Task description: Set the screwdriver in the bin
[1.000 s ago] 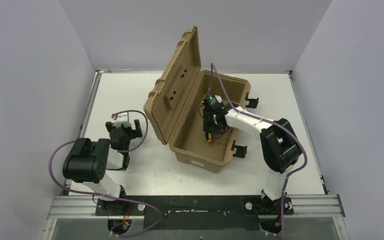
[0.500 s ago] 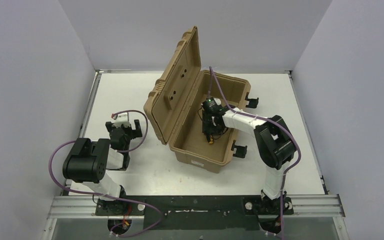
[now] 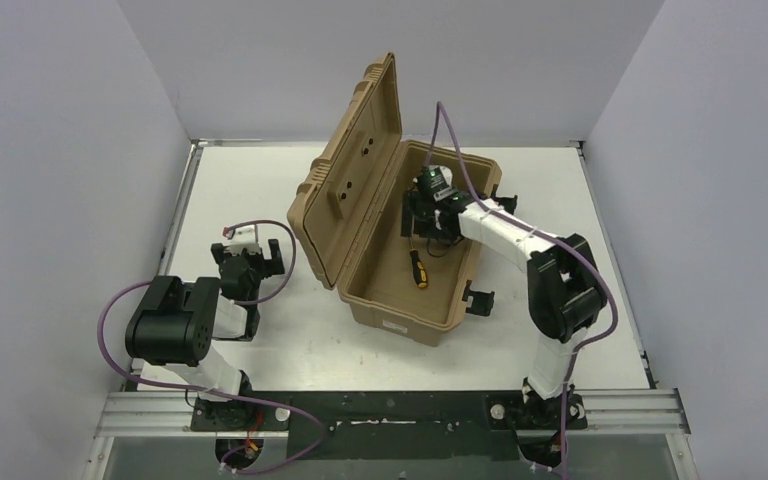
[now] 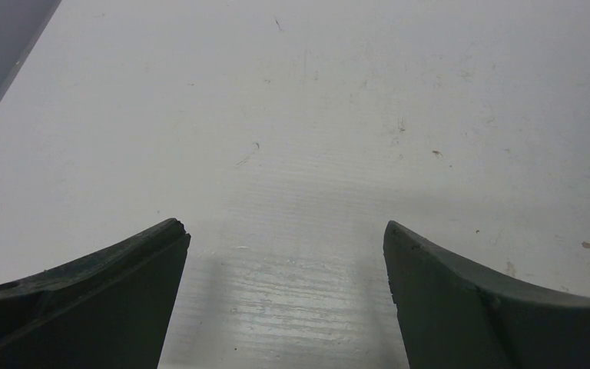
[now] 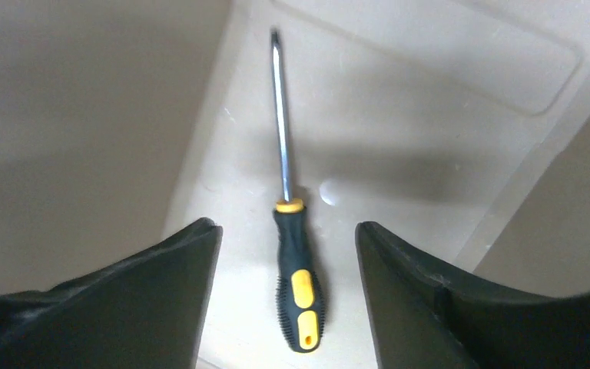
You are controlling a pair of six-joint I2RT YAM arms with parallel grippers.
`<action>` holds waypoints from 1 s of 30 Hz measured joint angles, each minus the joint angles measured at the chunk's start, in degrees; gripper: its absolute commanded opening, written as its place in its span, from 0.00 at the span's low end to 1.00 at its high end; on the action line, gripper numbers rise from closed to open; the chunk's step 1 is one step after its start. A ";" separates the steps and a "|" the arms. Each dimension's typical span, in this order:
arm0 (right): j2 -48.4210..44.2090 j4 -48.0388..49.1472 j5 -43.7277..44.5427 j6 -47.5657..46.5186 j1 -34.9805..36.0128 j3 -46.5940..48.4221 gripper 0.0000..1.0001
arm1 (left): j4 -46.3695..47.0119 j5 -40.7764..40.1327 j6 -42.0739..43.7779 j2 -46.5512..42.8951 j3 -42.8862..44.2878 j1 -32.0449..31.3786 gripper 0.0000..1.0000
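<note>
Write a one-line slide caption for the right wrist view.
Open right gripper frames the screwdriver, which lies ungripped on the floor of the tan bin.

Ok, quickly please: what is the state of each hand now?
Left hand: open, holding nothing.
Right hand: open, holding nothing; the screwdriver lies loose on the floor of the bin.

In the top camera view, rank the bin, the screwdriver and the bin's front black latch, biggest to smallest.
1. bin, clearly largest.
2. screwdriver and front latch look about alike: the screwdriver is longer, the latch wider, so unranked.
</note>
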 measured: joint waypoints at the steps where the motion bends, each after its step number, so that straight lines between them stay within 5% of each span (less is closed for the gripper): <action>1: -0.90 -0.07 -0.04 -0.42 -0.37 1.07 0.99 | 0.00 0.00 0.00 0.00 0.00 0.00 0.97; 17: -32.24 10.80 1.77 -14.14 -17.64 -3.67 1.00 | 0.00 0.00 0.00 0.00 0.00 0.00 0.97; 23: -39.32 17.51 3.41 -19.37 -30.82 -17.70 1.00 | 0.00 0.00 0.00 0.00 0.00 0.00 0.97; 30: -44.98 26.64 5.55 -23.17 -36.85 -38.60 1.00 | 0.00 0.00 0.00 0.00 0.00 0.00 0.97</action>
